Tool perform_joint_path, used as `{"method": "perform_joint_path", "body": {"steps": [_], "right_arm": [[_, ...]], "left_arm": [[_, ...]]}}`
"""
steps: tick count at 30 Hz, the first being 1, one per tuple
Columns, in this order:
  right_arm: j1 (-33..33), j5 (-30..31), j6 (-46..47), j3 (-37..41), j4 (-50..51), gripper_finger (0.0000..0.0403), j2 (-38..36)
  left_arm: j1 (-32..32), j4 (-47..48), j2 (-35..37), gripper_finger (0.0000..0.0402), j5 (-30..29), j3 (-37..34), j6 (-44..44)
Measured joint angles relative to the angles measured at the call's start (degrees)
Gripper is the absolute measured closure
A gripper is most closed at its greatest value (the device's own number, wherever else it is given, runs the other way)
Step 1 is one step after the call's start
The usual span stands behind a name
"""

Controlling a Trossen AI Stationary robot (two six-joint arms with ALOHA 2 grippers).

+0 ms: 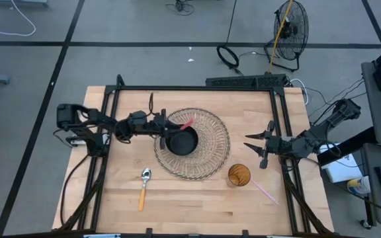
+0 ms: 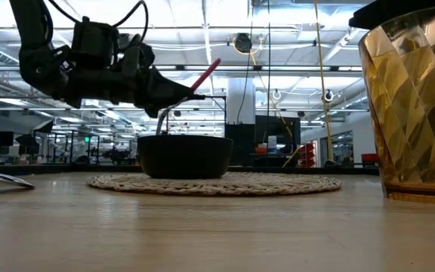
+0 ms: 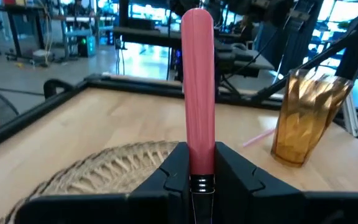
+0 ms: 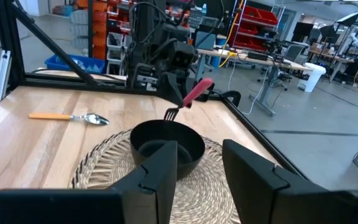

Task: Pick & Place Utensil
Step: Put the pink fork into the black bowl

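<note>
A fork with a pink handle point(image 1: 186, 123) is in my left gripper point(image 1: 168, 125), which is shut on it above the black bowl point(image 1: 180, 141). The bowl stands on a round woven mat point(image 1: 211, 142), left of its middle. In the low view the fork's tines point(image 2: 162, 121) hang over the bowl point(image 2: 185, 156). A spoon with an orange handle point(image 1: 143, 188) lies flat on the table near the mat's near-left side. My right gripper point(image 1: 256, 147) is open and waits to the right of the mat. My left gripper pinches the fork between its two fingers point(image 3: 176, 168) at the lower end of the pink handle point(image 3: 197, 149), just above the metal neck. It reaches in from the table's left. The fork is lifted clear and tilted: tines point(image 4: 171, 113) down over the bowl, handle point(image 2: 206, 74) slanting up to the right.
An amber glass point(image 1: 239, 175) stands near the mat's near-right edge. A thin pink stick point(image 1: 264, 192) lies on the table beside it. A black frame runs along the table's left, far and right edges. Bare wood shows along the near edge.
</note>
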State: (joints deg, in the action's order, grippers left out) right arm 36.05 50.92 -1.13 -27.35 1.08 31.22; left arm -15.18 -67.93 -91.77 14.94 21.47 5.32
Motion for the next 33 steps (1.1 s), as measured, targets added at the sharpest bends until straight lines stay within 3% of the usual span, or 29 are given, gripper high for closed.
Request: {"method": "perform_joint_path", "body": {"steps": [6,11,15,25,31,33], "right_arm": [[0.0,0.0,0.3,0.0,0.0,0.0275,0.0],[0.0,0.0,0.2,0.0,0.0,0.0275,0.0],[0.0,0.0,-0.1,0.0,0.0,0.0275,0.0],[0.0,0.0,0.0,0.0,0.0,0.0275,0.0],[0.0,0.0,0.0,0.0,0.0,0.0275,0.0],[0.0,0.0,0.3,0.0,0.0,0.0275,0.0]], "left_arm": [[0.0,-3.0,-1.0,0.0339,2.1,0.2,1.3],[0.5,-3.3,1.5,0.0352,7.2,0.3,2.6],[1.9,-3.1,4.1,0.0343,7.7,0.3,2.6],[10.1,-1.9,6.0,0.0352,14.6,0.3,6.5],[17.8,9.2,6.0,0.0341,14.9,0.3,7.5],[20.8,16.4,6.0,0.0346,11.8,0.3,7.5]]}}
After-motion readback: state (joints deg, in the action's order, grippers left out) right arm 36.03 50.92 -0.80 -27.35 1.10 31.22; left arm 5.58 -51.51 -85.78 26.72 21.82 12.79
